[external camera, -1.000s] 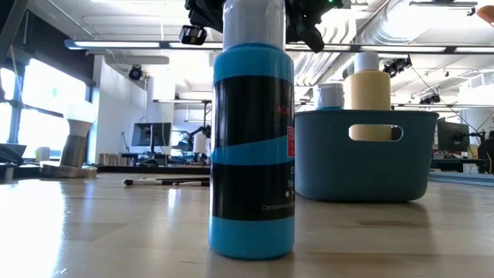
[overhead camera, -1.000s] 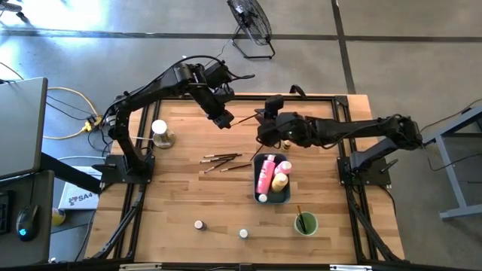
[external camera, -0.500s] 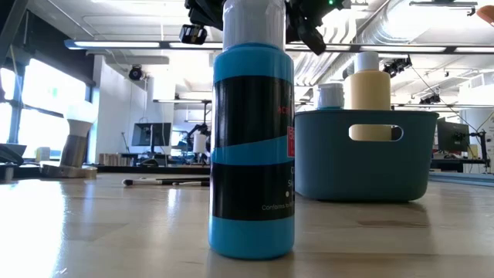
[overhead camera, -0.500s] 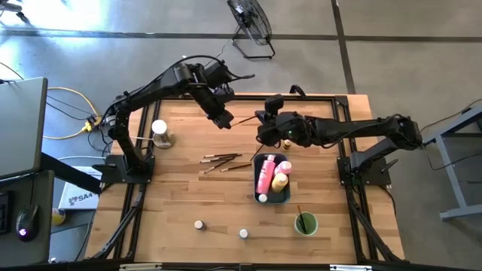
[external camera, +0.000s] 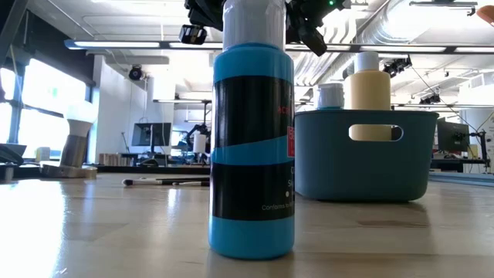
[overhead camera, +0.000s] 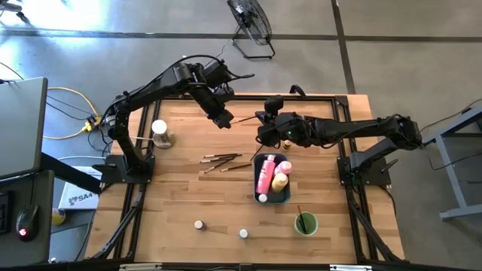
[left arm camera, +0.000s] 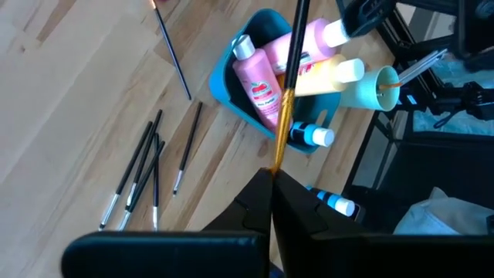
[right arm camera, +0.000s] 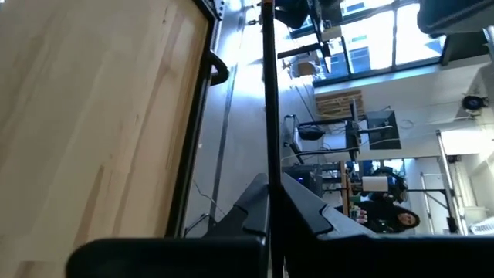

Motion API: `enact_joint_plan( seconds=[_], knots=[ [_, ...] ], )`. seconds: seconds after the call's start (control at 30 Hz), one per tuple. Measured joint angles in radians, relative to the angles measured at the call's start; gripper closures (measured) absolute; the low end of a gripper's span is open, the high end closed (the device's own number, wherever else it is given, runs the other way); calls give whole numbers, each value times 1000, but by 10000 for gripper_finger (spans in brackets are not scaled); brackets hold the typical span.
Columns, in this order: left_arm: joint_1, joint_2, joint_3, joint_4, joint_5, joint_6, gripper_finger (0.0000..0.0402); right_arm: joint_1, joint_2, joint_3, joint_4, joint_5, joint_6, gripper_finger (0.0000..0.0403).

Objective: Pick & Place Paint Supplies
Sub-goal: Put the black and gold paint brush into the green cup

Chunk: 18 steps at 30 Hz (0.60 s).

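Both hands are raised above the far part of the bench [overhead camera: 181,196], and one thin brush [overhead camera: 245,119] is held between them in the air. The left hand [overhead camera: 224,121] is seen pressed together on one end of this brush. In the left wrist view the orange-brown end [left arm camera: 287,85] is pinched between the closed fingers [left arm camera: 262,202]. The right hand [overhead camera: 261,120] is also pressed together on the same brush, at its other end; in the right wrist view the dark shaft [right arm camera: 268,100] is pinched between its fingers [right arm camera: 266,205].

Several more brushes [overhead camera: 221,160] are laid loosely on the wood near the middle of the bench. Just beside them, the blue-grey tray [overhead camera: 288,196] is placed, and a pink bottle [overhead camera: 265,174] and a yellow bottle [overhead camera: 279,181] are kept inside it. A green cup [overhead camera: 306,223] is set near the front edge, with one brush standing in it. Two small jars [overhead camera: 199,224] are left on the wood at the front, well apart from the tray. In the low view one of them is seen as a blue bottle [external camera: 252,150] very close to the camera, in front of the tray [external camera: 363,162].
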Motion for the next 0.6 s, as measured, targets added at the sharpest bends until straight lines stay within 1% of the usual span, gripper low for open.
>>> enact_joint_plan(
  seconds=[0.13, 0.33, 0.4, 0.5, 0.6],
  knots=[
    [0, 1, 0, 0, 0, 0, 368, -1, -1, 1, 2, 2, -14, 398],
    [8, 1, 3, -13, 1, 34, 305, 0, -1, 1, -7, 1, -17, 398],
    [26, 1, 23, -55, 29, 46, 287, 0, -1, 1, -21, 1, -17, 398],
    [61, -3, 49, -79, 85, 42, 272, 0, -1, 1, -35, 15, -17, 399],
    [101, 1, 88, -123, 101, 42, 271, -1, -12, 1, -36, 47, -15, 399]
  ],
)
